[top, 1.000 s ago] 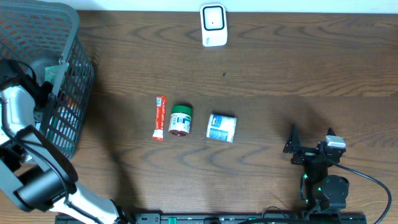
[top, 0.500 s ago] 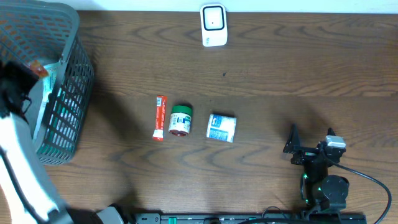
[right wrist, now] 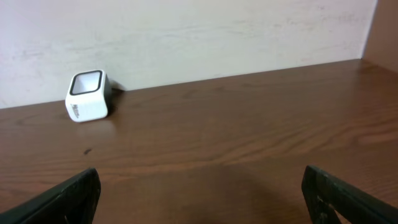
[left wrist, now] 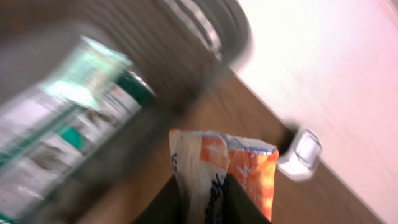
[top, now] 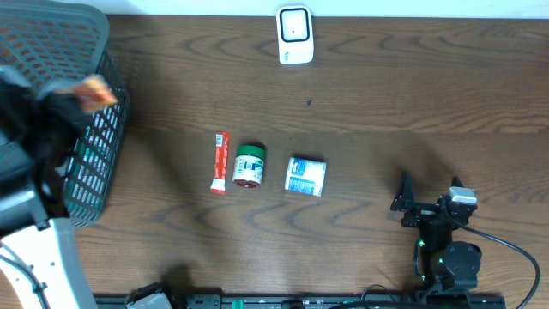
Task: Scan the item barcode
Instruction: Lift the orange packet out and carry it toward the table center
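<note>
Left gripper (left wrist: pixel 204 208): closed narrowly on the orange-and-white packet (left wrist: pixel 224 168); the packet's lower end is pinched between the two dark fingers (left wrist: pixel 163 206).
Held packet, attitude: stood upright out of the jaws in the left wrist view, crimped top edge uppermost; the printing is blurred and no barcode can be made out.
Held packet, location: seen from overhead (top: pixel 91 88) above the right-hand rim of the grey wire basket (top: pixel 86 26), clear of the table.
Basket contents: a green-and-white labelled container (left wrist: pixel 68 130) is seen lying inside; heavily blurred, so no further detail is recorded.
Scanner: a small white unit (top: pixel 293 34) is stood at the far edge of the table, well apart from the held packet; its window is faced upward in the right wrist view (right wrist: pixel 87 96).
Items on the table: a red sachet (top: pixel 220 161), a green-lidded jar (top: pixel 250 166) and a blue-and-white pouch (top: pixel 305 176) are laid in a row at mid-table, the sachet and jar just beside each other.
Right gripper (top: pixel 426 202): jaws spread fully wide, nothing between them; it is parked near the front right of the table.
</note>
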`<control>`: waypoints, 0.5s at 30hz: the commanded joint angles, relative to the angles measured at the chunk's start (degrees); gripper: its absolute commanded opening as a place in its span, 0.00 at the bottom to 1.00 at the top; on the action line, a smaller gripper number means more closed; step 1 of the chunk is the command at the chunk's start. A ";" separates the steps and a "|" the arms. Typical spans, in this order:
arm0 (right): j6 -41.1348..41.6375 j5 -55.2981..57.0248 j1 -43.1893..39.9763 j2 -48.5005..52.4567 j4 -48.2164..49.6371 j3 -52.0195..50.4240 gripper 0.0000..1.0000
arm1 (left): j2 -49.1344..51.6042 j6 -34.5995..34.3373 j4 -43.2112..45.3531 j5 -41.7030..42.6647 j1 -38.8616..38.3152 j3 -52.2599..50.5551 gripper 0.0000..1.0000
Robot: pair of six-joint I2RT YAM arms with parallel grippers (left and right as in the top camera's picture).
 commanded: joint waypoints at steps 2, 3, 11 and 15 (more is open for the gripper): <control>-0.83 0.20 0.28 0.00 -0.20 -0.04 0.99 | 2.01 -1.81 -3.96 6.91 -7.85 0.92 0.19; -0.83 0.22 0.28 0.00 -0.20 -0.04 0.99 | 2.71 -2.12 -5.07 6.95 -10.01 0.92 0.19; -0.83 0.20 0.28 0.00 -0.20 -0.04 0.99 | 11.63 -1.92 -11.50 6.88 -29.20 -0.98 0.15; -0.83 0.20 0.28 0.00 -0.20 -0.04 0.99 | 17.05 4.17 -14.62 6.36 -35.32 -1.29 0.15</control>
